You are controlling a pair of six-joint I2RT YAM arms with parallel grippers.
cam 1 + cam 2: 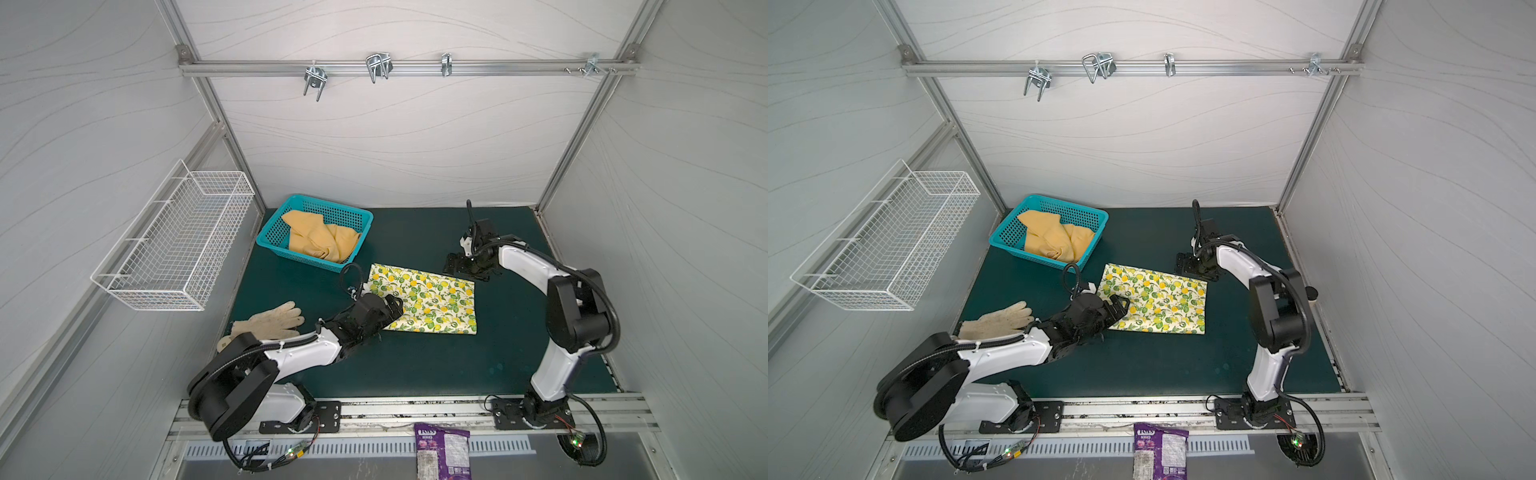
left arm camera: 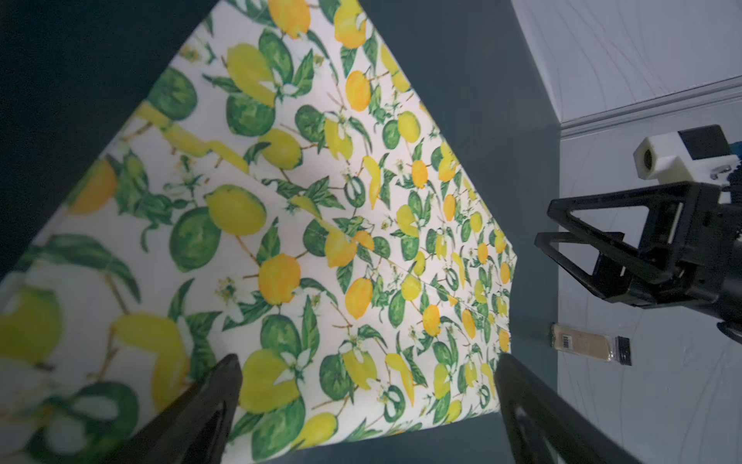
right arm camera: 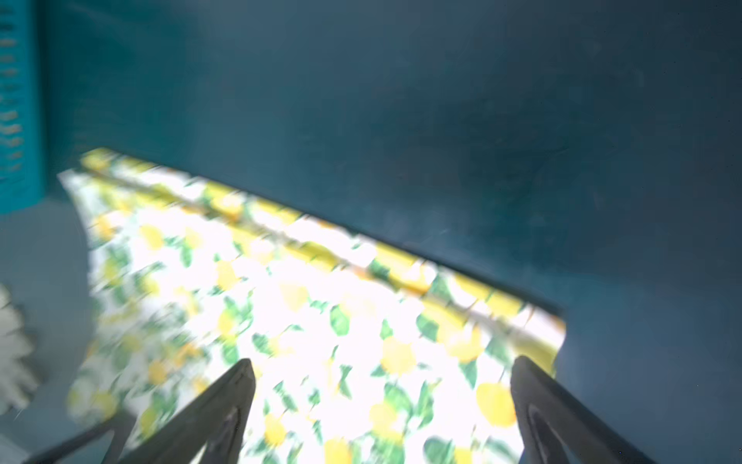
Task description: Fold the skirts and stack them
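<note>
A teal plastic basket (image 1: 332,212) sits near the far left corner of the green tabletop (image 1: 415,365). The mustard-yellow skirt (image 1: 320,241) lies bunched inside it, covering most of the basket's floor (one fold rides up toward the far rim). A white wire basket (image 1: 174,253) hangs on the left wall, off the tabletop.

The lemon-print skirt (image 1: 432,305) lies flat around the middle of the tabletop, folded to a rough rectangle. Its far left corner is just beside the teal basket's near right corner. The right wrist view is blurred, but a doubled edge of cloth layers shows along one side of the skirt.

The left gripper (image 1: 397,306) hovers at this skirt's left edge. In the left wrist view its fingers (image 2: 217,405) stand spread wide over the print, with flat cloth between them and nothing pinched. Whether the tips touch the cloth I cannot tell.

The right gripper (image 1: 452,263) sits low over the skirt's far edge, toward its right end. Its fingers (image 3: 229,401) are also wide apart and hold nothing.

A pale work glove (image 1: 274,320) lies near the tabletop's left edge, beside the left arm. A purple snack bag (image 1: 442,453) lies past the near edge, on the metal ledge.
</note>
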